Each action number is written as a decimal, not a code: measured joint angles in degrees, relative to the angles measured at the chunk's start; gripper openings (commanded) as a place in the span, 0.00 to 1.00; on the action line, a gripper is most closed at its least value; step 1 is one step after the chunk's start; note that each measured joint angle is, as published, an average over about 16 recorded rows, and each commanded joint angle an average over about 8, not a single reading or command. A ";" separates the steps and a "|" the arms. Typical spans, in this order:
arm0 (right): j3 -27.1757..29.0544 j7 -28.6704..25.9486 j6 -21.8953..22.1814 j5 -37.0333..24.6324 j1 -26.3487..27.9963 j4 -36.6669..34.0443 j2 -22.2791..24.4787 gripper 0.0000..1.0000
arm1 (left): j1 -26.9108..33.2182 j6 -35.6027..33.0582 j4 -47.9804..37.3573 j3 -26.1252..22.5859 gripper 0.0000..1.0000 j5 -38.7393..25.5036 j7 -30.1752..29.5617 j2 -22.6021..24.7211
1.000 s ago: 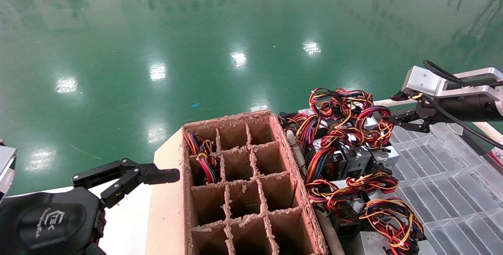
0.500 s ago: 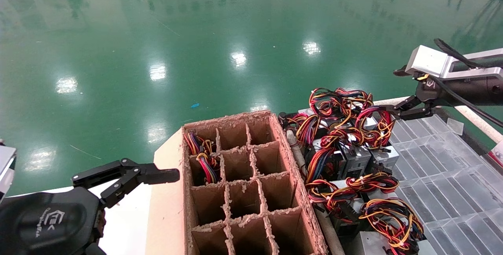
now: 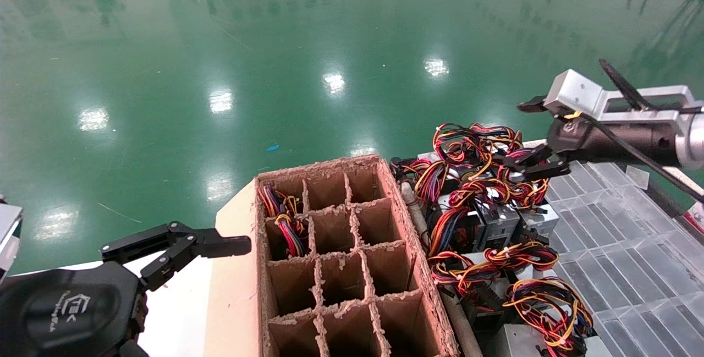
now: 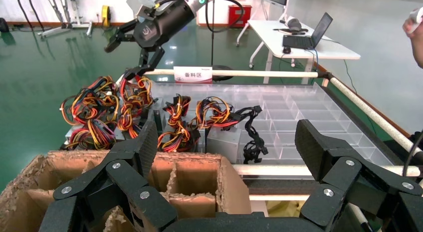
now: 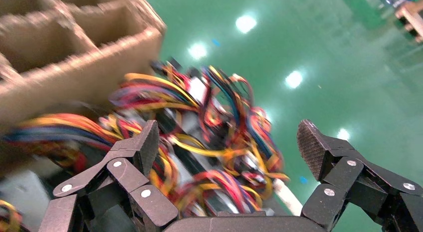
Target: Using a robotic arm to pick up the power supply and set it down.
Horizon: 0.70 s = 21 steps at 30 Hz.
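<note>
Several grey power supplies with looped wire bundles stand clustered right of a cardboard box. The power supply [image 3: 521, 182] at the cluster's far right has a mostly red bundle; in the right wrist view this power supply [image 5: 219, 189] lies blurred below the fingers. The robotic arm, my right one, reaches in from the right. Its right gripper [image 3: 532, 136] hangs open just above that bundle, holding nothing. The right gripper [image 5: 227, 144] spans the wires without touching them. My left gripper [image 3: 176, 247] is parked open at the near left, by the box corner.
The divided cardboard box [image 3: 410, 230] has open cells, and two far-left cells hold wire bundles [image 3: 283, 219]. A clear compartment tray [image 3: 621, 236] lies to the right, edged by a white rail [image 3: 679, 178]. Green floor lies beyond. The left wrist view shows the right arm [image 4: 162, 25] over the bundles.
My right gripper has risen and moved left, from beside the cluster's right edge to above its far bundles. The left gripper has not moved.
</note>
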State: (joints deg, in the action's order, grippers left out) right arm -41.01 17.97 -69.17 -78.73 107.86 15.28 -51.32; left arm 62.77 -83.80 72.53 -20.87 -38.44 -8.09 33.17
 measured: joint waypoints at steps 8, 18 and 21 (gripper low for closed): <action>4.13 -4.75 -2.73 6.10 -7.65 9.64 2.70 1.00 | 0.00 0.00 0.00 -0.01 1.00 0.00 0.00 0.00; 9.29 -10.68 -6.14 13.71 -17.21 21.67 6.06 1.00 | 0.00 0.00 0.00 -0.01 1.00 0.01 0.01 0.00; 10.06 -11.56 -6.66 14.85 -18.64 23.48 6.57 1.00 | 0.00 0.00 0.00 -0.01 1.00 0.01 0.01 0.00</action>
State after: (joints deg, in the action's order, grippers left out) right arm -30.94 6.40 -75.82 -63.88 89.22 38.76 -44.76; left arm 62.78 -83.80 72.53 -20.88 -38.43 -8.08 33.17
